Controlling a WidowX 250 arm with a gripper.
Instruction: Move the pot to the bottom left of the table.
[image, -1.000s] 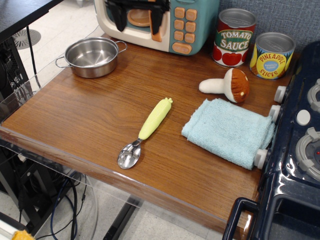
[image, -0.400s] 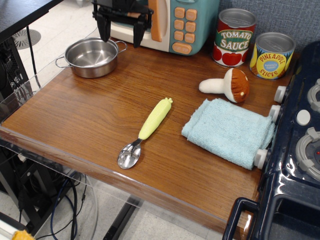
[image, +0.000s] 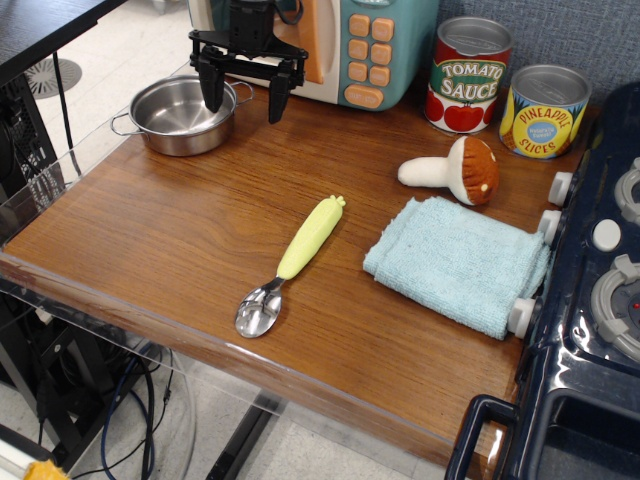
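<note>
The pot (image: 180, 115) is a small shiny steel pan with two wire loop handles. It stands at the far left of the brown wooden table (image: 180, 240), near the back. My black gripper (image: 244, 106) hangs open over the pot's right rim. One finger (image: 212, 95) is over the pot's inside, the other (image: 277, 102) is outside it, to the right. The gripper holds nothing.
A teal toy microwave (image: 350, 45) stands behind the gripper. Two cans (image: 470, 75) are at the back right. A toy mushroom (image: 460, 170), a light blue cloth (image: 455, 262) and a yellow-handled spoon (image: 292, 262) lie on the table. A dark blue toy stove (image: 590, 300) is at the right edge.
My gripper has come down from in front of the microwave and moved a little forward, so that its fingers now straddle the pot's right rim. The pot has not moved.
</note>
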